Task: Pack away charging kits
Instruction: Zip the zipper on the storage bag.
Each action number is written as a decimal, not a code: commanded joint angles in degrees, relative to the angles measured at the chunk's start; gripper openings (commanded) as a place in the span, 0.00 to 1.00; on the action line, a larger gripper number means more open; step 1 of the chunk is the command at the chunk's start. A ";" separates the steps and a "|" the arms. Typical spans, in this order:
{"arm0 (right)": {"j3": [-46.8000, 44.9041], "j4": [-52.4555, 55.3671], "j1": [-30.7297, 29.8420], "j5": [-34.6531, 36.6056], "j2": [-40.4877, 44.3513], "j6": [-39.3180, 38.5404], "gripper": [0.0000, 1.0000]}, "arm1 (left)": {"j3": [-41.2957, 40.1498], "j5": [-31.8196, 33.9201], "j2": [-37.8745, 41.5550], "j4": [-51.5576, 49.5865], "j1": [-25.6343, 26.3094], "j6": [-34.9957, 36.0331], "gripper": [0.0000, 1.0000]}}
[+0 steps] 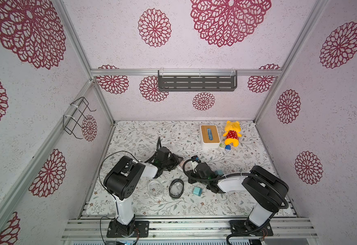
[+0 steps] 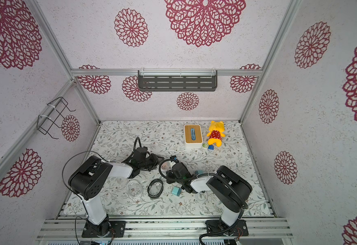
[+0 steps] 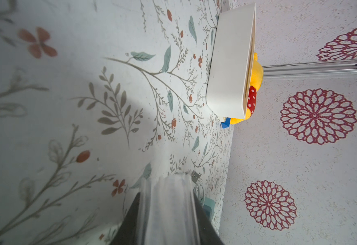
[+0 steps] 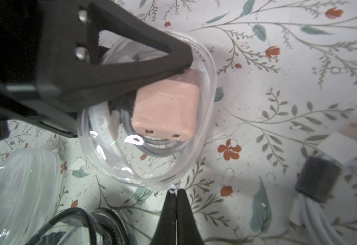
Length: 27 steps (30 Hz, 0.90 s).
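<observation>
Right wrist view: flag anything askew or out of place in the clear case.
The pink charger lies skewed in the clear case, one corner hidden behind the left fingers, its cable looped loosely beneath. Nothing looks spilled or broken.

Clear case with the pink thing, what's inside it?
Inside the clear case you can see a pink charger cube lying on a coiled pale cable. A black gripper finger covers one end of the case, so what lies there is mostly hidden.
</observation>
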<state>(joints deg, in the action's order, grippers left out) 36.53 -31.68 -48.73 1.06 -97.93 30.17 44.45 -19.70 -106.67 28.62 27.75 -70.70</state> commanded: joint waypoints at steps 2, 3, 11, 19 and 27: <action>-1.00 5.32 1.21 5.36 4.76 -0.15 0.00 | -2.37 -1.67 4.63 8.16 -0.75 -0.17 0.00; -1.37 5.18 0.87 5.34 6.39 -0.57 0.00 | -3.22 -2.36 5.56 10.61 -0.63 -0.67 0.00; -5.52 2.36 -4.37 6.90 20.24 -5.40 0.00 | -5.46 0.22 22.10 4.99 4.41 4.40 0.00; -6.54 3.91 -10.33 6.86 36.94 -13.40 0.00 | -9.50 8.61 42.60 -3.06 10.80 10.89 0.03; -1.35 8.34 -12.92 3.62 42.22 -19.45 0.00 | -11.87 8.46 52.34 -0.08 13.46 14.79 0.13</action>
<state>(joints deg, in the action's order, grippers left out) 32.14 -24.84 -61.47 4.40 -56.77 14.50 33.43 -11.18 -56.14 26.30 40.51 -58.48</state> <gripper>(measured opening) 0.054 0.296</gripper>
